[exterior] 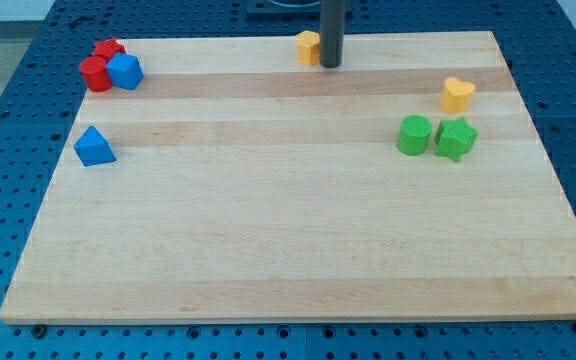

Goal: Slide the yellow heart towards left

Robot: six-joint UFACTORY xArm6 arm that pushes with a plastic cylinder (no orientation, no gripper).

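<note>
The yellow heart (457,94) sat at about two o'clock on the bench (288,250), untouched as far as I could judge; the whole slide was left. My tip (330,64) stood at twelve o'clock, touching another yellow block (308,47), well apart from the heart. There was no hand, only the rod. Counted: two yellow, two green, two blue, two red

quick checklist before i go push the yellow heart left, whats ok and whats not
1. Yellow heart in view, near the board's right edge: ok.
2. My tip on the heart's right side: not ok, it is far to the left, beside the orange block.
3. Path left of the heart free of blocks: ok.
4. Green cylinder and green star out of the heart's path, below it: ok.
5. Tip touching orange block: cannot tell.
</note>
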